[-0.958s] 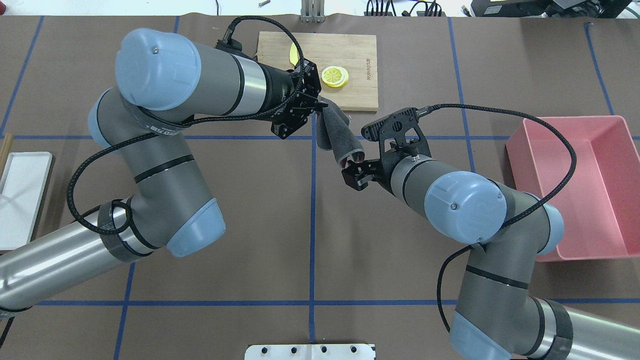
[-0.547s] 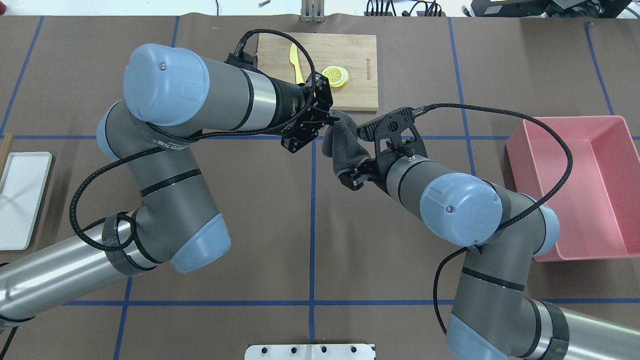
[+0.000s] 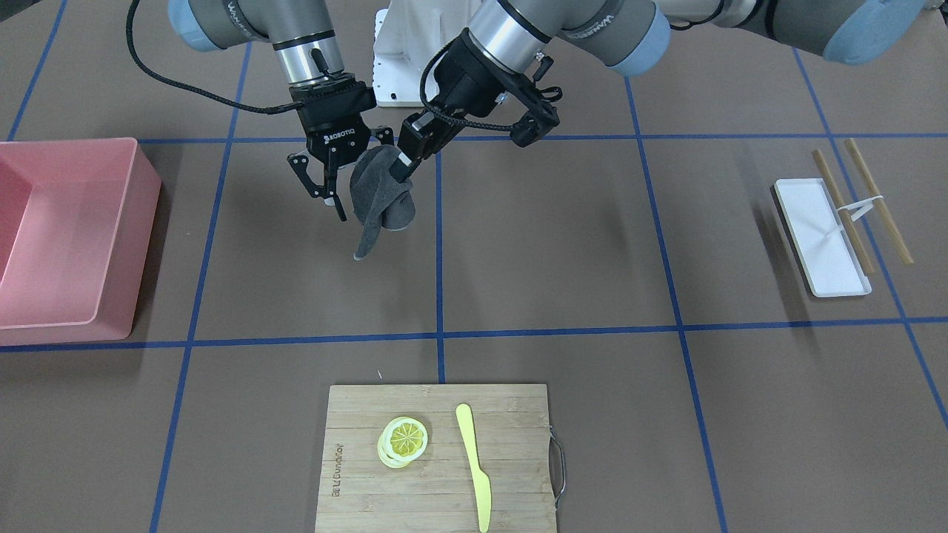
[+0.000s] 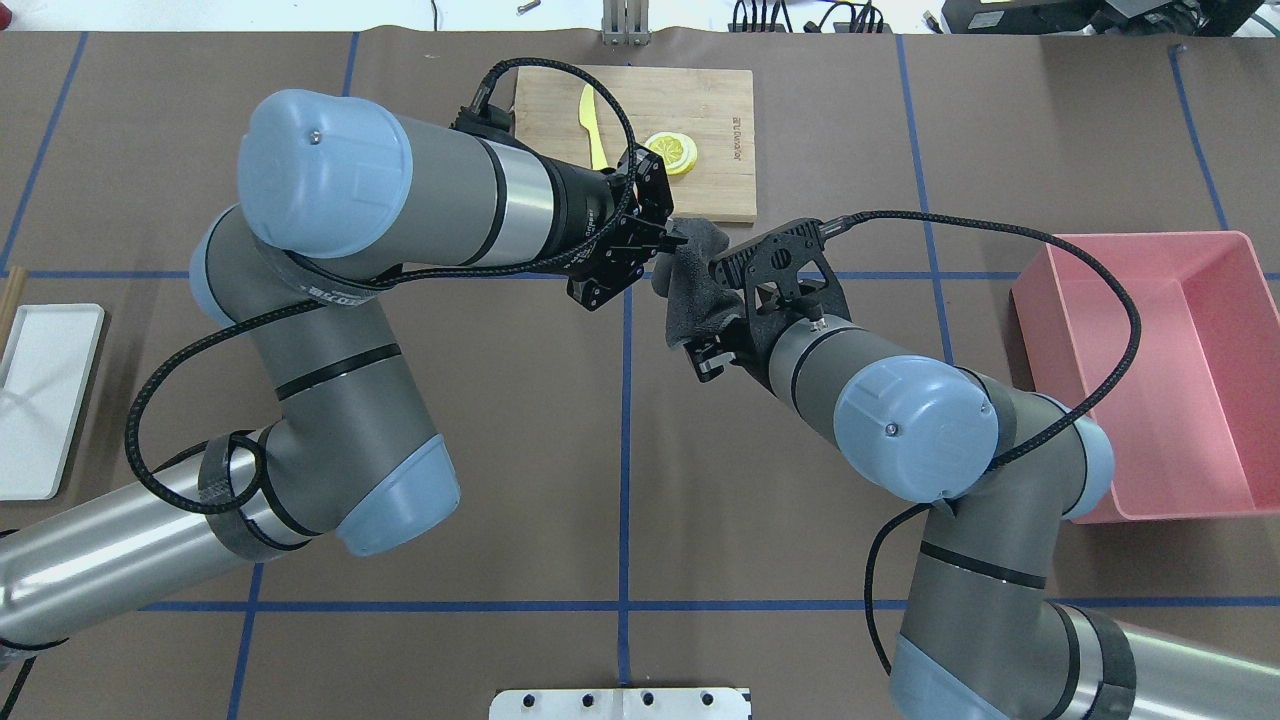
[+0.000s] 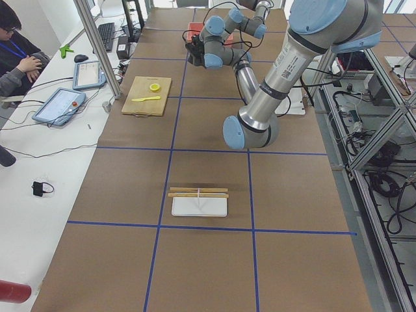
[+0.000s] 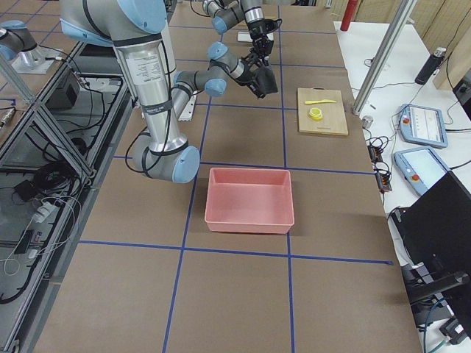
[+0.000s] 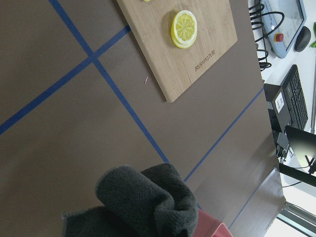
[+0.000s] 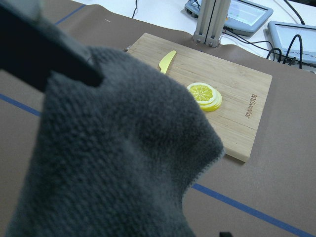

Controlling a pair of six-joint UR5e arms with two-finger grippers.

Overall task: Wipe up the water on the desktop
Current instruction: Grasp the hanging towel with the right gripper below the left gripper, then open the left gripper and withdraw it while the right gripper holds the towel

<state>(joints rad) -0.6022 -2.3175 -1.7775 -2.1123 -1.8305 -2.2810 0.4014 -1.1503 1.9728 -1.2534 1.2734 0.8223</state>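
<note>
A dark grey cloth (image 4: 695,290) hangs bunched above the brown desktop (image 4: 540,450), near its middle blue tape line. My left gripper (image 4: 668,240) is shut on the cloth's upper corner (image 3: 385,159). My right gripper (image 4: 712,352) is right against the cloth's lower part, with its jaws apart around it; one finger (image 3: 341,211) shows beside the cloth (image 3: 381,200). The cloth fills the lower left of the right wrist view (image 8: 113,148) and shows at the bottom of the left wrist view (image 7: 143,202). I see no water on the desktop (image 3: 555,244).
A bamboo cutting board (image 4: 700,100) with lemon slices (image 4: 672,150) and a yellow knife (image 4: 590,115) lies beyond the grippers. A pink bin (image 4: 1160,370) stands at the right. A white tray (image 4: 40,390) lies at the left edge, with two wooden sticks along its long side.
The two grippers have moved closer together. The cloth hung long and stretched between them a second ago; it is now bunched up between them.
</note>
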